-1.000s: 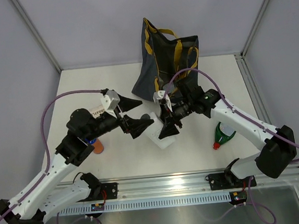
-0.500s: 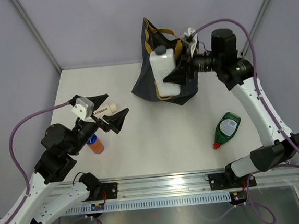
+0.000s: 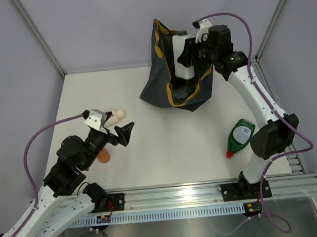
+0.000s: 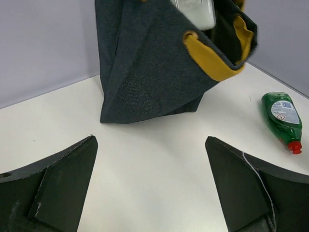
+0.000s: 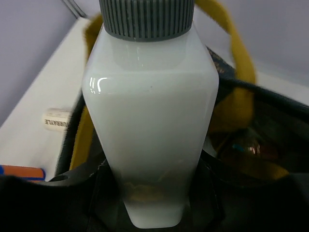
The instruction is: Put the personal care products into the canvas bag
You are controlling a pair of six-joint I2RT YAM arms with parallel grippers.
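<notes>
The right end effector (image 3: 187, 57) is clamping the white bottle (image 5: 149, 125) around its middle over the canvas bag (image 3: 155, 88); smooth plastic, probably slippery. The left end effector (image 4: 150, 188) is gaping, empty.

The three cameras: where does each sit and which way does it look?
Top external: high behind the robot, looking down on the table, canvas bag and both arms.
Left wrist: well above the table, facing the bag and green bottle, open left gripper framing it.
Right wrist: over the bag's mouth, looking at the white bottle in the right gripper.
Both wrist views share the bag.
</notes>
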